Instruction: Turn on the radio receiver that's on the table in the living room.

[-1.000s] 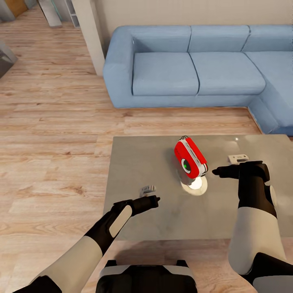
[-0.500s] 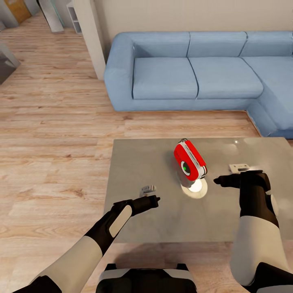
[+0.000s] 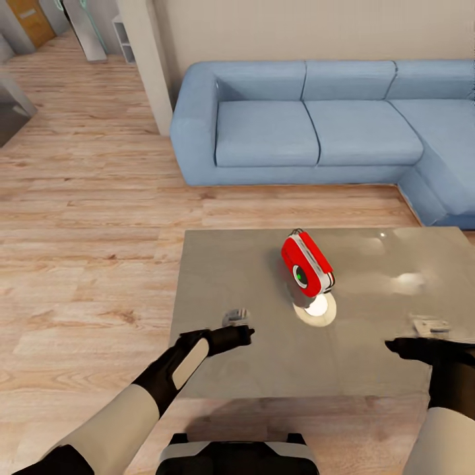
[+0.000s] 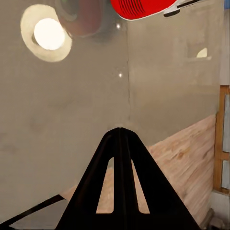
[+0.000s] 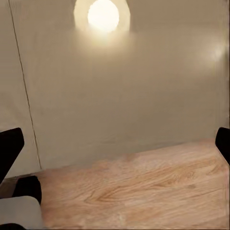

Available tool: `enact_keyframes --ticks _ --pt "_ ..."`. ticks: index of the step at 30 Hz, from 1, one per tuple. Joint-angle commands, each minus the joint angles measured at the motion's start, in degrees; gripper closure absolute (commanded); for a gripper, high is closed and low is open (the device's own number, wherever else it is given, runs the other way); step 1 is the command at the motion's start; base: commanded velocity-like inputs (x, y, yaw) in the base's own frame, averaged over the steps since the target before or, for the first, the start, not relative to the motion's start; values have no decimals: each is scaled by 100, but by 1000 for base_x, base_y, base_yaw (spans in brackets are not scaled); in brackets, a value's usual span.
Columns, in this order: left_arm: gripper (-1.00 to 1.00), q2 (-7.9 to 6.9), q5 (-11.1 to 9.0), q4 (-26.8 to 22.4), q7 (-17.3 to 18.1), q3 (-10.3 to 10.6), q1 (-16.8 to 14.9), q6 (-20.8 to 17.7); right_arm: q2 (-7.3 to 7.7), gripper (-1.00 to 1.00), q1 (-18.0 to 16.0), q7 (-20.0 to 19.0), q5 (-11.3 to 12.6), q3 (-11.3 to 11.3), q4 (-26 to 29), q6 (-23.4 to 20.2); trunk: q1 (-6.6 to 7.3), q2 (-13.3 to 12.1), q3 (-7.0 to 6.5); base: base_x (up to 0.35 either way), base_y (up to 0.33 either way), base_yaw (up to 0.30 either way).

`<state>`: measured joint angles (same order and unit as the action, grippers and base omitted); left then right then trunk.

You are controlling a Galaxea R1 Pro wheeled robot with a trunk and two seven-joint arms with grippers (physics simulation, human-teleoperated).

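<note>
The red radio receiver, with its white band and black dial, stands tilted near the middle of the glossy grey table. Its red edge also shows in the left wrist view. My left gripper hovers over the table's near left part, short of the radio; its fingers meet at a point, shut on nothing. My right gripper hangs over the table's near right part, well away from the radio. In the right wrist view its fingers stand wide apart, so it is open.
A round white-glowing disc lies on the table just in front of the radio. A blue sectional sofa stands beyond the table and wraps around the right. Light wood floor spreads to the left, with a beige wall corner behind.
My right gripper has drawn back from beside the radio toward the table's near right edge. The left arm has hardly moved. The radio stays in place.
</note>
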<state>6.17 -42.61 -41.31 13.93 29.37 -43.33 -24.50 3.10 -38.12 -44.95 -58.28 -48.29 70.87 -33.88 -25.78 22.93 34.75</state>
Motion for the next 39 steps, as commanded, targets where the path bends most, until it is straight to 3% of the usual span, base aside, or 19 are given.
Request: enact_keyframes --ticks 1,4,7,13,16,17,18,20,25,29,31,36,39 --pt "100 -59 -4 27 122 146 0 -17 12 -100 209 -10 -30 -198 -6 226 -1 0 -10 0 0 0" --pt "100 -202 -27 59 447 300 0 -48 21 -100 564 -24 -62 -507 -10 561 -1 0 -37 0 0 0" --pt "100 -356 -35 400 1142 425 49 -40 8 -100 1193 -30 -82 -1067 -140 1186 -1 0 -64 0 0 0" --pt "100 -391 6 1057 1343 468 449 29 15 -100 1746 26 -109 -1546 -968 1987 -1 0 -118 0 0 0" --pt "100 -393 72 1413 1359 476 763 249 26 -100 1811 191 -395 -1762 -1608 2272 -1 0 -145 0 0 0" --pt "100 -392 227 1765 1363 479 947 504 21 -100 1825 396 -654 -1886 -1952 2402 -1 0 -154 0 0 0" --pt "100 -389 323 2014 1364 480 1008 638 19 -100 1828 504 -744 -1937 -2117 2465 -1 0 -163 0 0 0" --pt "100 -373 484 2659 1373 481 1072 940 22 -100 1832 709 -841 -2008 -2473 2565 -1 0 -182 0 0 0" --pt "100 -377 572 3859 1390 478 1156 1684 30 -100 1834 1212 -904 -2054 -3240 2639 -1 0 -227 0 0 0" --pt "100 -450 577 4053 1330 474 1469 1881 32 -100 1834 1607 -911 -2060 -3856 2648 -1 0 -263 0 0 0" --pt "100 -590 574 4096 1215 473 1655 1934 32 -100 1877 2033 -913 -2057 -4355 2769 -1 0 -281 0 0 0" --pt "100 -696 566 4106 599 473 1969 1976 34 -100 2137 2709 -913 -2053 -5125 3189 -1 0 -326 0 0 0" --pt "100 -707 557 4110 225 474 2321 2216 43 -100 2225 3330 -913 -2051 -5966 3293 -1 0 -353 0 0 0"
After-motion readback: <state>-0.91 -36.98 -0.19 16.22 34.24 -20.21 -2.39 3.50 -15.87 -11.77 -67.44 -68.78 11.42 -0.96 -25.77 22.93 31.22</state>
